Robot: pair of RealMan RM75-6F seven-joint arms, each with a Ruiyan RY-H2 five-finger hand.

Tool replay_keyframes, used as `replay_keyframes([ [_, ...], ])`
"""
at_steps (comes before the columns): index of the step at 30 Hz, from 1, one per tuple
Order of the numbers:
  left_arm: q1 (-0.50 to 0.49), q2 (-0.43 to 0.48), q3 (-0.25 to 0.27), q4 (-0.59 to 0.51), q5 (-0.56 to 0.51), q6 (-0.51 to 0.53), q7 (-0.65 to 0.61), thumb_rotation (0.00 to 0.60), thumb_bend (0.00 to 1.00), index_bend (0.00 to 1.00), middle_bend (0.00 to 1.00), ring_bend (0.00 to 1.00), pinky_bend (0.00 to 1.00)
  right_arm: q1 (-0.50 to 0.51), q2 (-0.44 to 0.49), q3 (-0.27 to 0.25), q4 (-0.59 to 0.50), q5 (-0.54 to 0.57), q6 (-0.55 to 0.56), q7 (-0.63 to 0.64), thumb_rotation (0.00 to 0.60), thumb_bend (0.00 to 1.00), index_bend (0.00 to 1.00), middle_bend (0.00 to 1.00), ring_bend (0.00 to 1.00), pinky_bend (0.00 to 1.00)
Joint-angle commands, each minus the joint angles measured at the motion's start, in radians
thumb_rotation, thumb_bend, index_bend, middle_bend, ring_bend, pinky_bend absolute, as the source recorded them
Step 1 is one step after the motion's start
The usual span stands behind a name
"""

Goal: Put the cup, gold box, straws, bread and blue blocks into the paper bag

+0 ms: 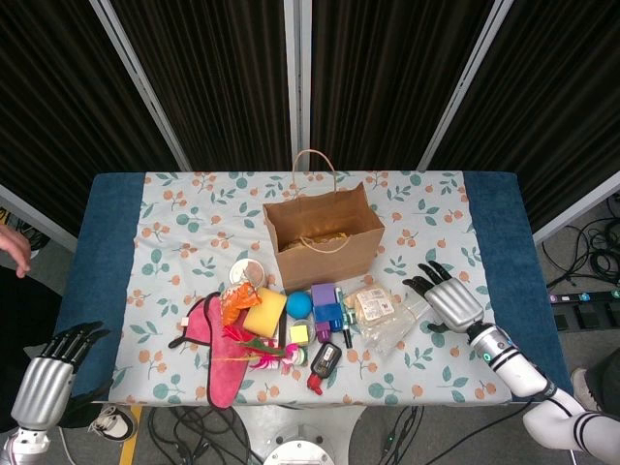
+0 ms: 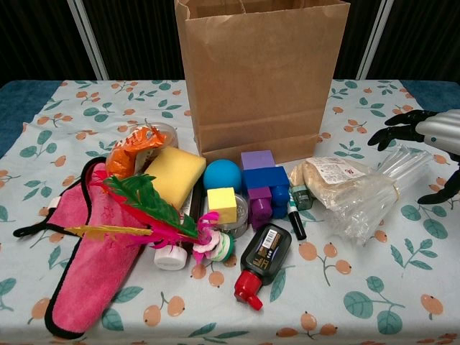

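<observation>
Head view. The right hand (image 1: 452, 302) hovers over the floral tablecloth (image 1: 194, 218) at the table's right side, fingers apart and holding nothing. Just off its fingertips lies the bundle of straws (image 1: 405, 312) in clear wrap; contact cannot be confirmed from here. Beyond the straws, further from the fingers, sits the wrapped bread (image 1: 373, 304), then the blue blocks (image 1: 329, 312) with a purple block (image 1: 323, 294) touching them. The paper bag (image 1: 324, 235) stands upright and open, up and away from the fingertips, past the bread — something pale lies inside, not identifiable. The cup (image 1: 245, 271) is on the far side of the clutter, well apart from this hand. The left hand (image 1: 46, 380) hangs off the table's near left corner, fingers extended and slightly spread, empty.

Chest view. Only the right hand (image 2: 431, 144) shows, at the right edge, dark fingers (image 2: 394, 129) splayed above the outer end of the straws (image 2: 374, 188), thumb lower at the frame edge. Bread (image 2: 330, 176) lies just beyond the straws from the fingers; blue blocks (image 2: 264, 183) further on, in front of the paper bag (image 2: 260, 72). A pink cloth (image 2: 90, 266), yellow sponge (image 2: 175, 176) and blue ball (image 2: 222, 175) lie farthest from the fingers.
</observation>
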Motion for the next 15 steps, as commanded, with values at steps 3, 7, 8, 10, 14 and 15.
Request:
replay_keyframes([
  [3, -0.001, -0.001, -0.001, 0.002, -0.002, 0.001, -0.001, 0.6, 0.17, 0.29, 0.31, 0.21, 0.26, 0.011, -0.04, 0.007, 0.034, 0.012, -0.021, -0.009, 0.6, 0.0, 0.18, 0.25, 0.04, 0.0],
  [7, 0.0, -0.001, 0.001, 0.005, -0.002, 0.0, -0.004, 0.6, 0.17, 0.29, 0.31, 0.21, 0.26, 0.013, -0.067, 0.017, 0.056, 0.024, -0.023, -0.037, 0.6, 0.03, 0.27, 0.29, 0.1, 0.02],
  [8, 0.0, -0.001, 0.001, 0.005, -0.003, 0.001, -0.004, 0.6, 0.17, 0.29, 0.31, 0.21, 0.26, 0.013, -0.071, 0.02, 0.06, 0.026, -0.019, -0.044, 0.6, 0.05, 0.31, 0.3, 0.13, 0.04],
  [10, 0.0, -0.001, 0.0, 0.006, -0.004, 0.001, -0.006, 0.6, 0.17, 0.29, 0.31, 0.21, 0.26, 0.011, -0.078, 0.025, 0.064, 0.032, -0.014, -0.063, 0.6, 0.08, 0.38, 0.34, 0.18, 0.09],
  [14, 0.0, -0.002, 0.001, 0.008, -0.003, 0.003, -0.006, 0.6, 0.17, 0.29, 0.31, 0.21, 0.26, 0.006, -0.075, 0.027, 0.054, 0.034, -0.003, -0.081, 0.6, 0.14, 0.48, 0.4, 0.24, 0.15],
  [15, 0.0, -0.002, 0.001, 0.008, -0.004, 0.003, -0.006, 0.6, 0.17, 0.29, 0.31, 0.21, 0.26, 0.005, -0.073, 0.027, 0.05, 0.035, 0.0, -0.082, 0.6, 0.15, 0.49, 0.42, 0.25, 0.16],
])
